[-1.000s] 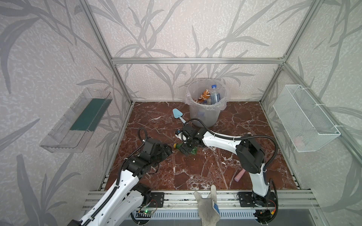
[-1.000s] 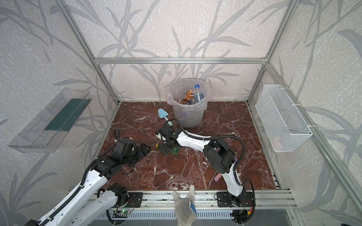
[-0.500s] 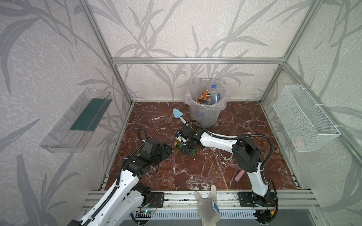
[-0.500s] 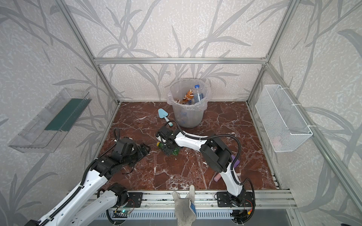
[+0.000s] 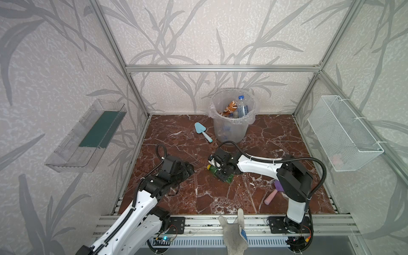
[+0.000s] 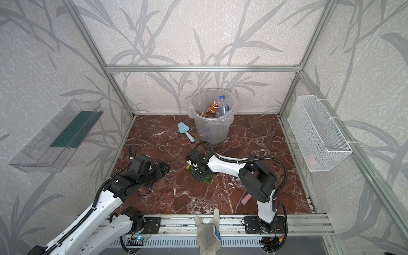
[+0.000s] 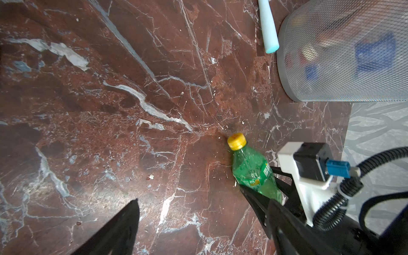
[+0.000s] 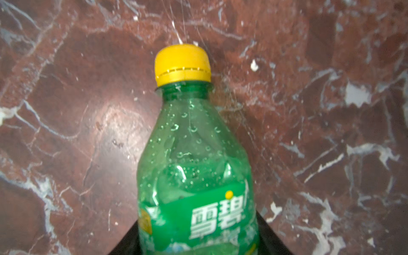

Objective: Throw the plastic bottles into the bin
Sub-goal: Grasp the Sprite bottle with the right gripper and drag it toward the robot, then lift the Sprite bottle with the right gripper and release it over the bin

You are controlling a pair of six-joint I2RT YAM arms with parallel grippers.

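Right hand point(image 5: 223, 174) clasps the green bottle point(image 5: 213, 169) mid-body as it lies on the table point(image 5: 198, 194), six o'clock from the bin point(image 5: 229, 132). Likely light, thin-walled, dentable, slippery: a gentle squeeze suits. Left hand point(image 5: 187, 170) released.

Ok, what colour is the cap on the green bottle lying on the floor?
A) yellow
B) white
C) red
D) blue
A: the cap on the green bottle shows plainly yellow in both wrist views.
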